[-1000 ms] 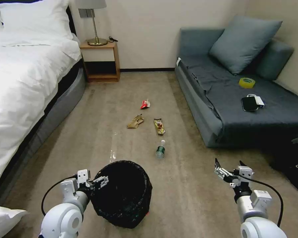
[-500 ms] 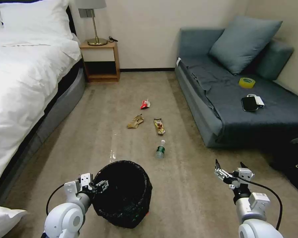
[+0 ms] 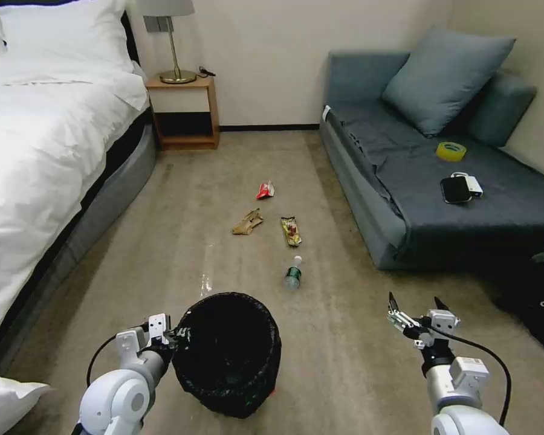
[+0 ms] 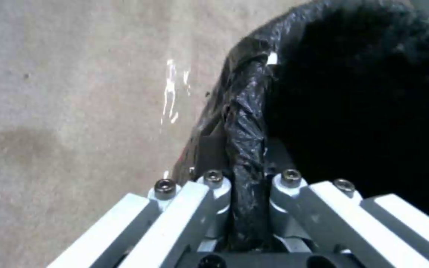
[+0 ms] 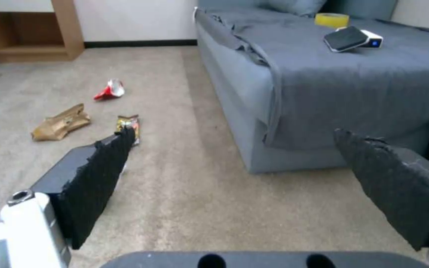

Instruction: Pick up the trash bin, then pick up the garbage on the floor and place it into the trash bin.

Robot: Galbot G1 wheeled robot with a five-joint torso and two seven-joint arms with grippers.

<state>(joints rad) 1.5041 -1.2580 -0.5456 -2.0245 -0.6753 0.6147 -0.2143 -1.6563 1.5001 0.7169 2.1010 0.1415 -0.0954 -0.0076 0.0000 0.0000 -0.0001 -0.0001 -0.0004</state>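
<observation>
The trash bin [image 3: 226, 353], lined with a crinkled black bag, stands on the carpet just in front of me. My left gripper [image 3: 176, 336] is shut on its near-left rim; the left wrist view shows the fingers [image 4: 214, 190] clamping the bag-covered rim of the bin [image 4: 353, 93]. My right gripper [image 3: 414, 307] hovers open over bare carpet to the right, its pads [image 5: 100, 175] wide apart. The garbage lies ahead: a clear bottle [image 3: 292, 275], a gold-brown wrapper [image 3: 291, 231], tan paper [image 3: 247, 222] and a red-and-white packet [image 3: 265, 190]. The right wrist view shows the packet [image 5: 110, 90], paper [image 5: 60, 123] and wrapper [image 5: 129, 121].
A white bed [image 3: 36, 157] runs along the left, a wooden nightstand [image 3: 184, 112] at the back wall. A grey sofa [image 3: 465, 205] on the right carries a yellow tape roll [image 3: 451, 151] and black phone [image 3: 456, 189]. A dark bag [image 3: 538, 296] sits at far right.
The left gripper has moved onto the bin's rim and shut on it; the bin has shifted slightly. The right gripper has drifted a little sideways and stays open.
</observation>
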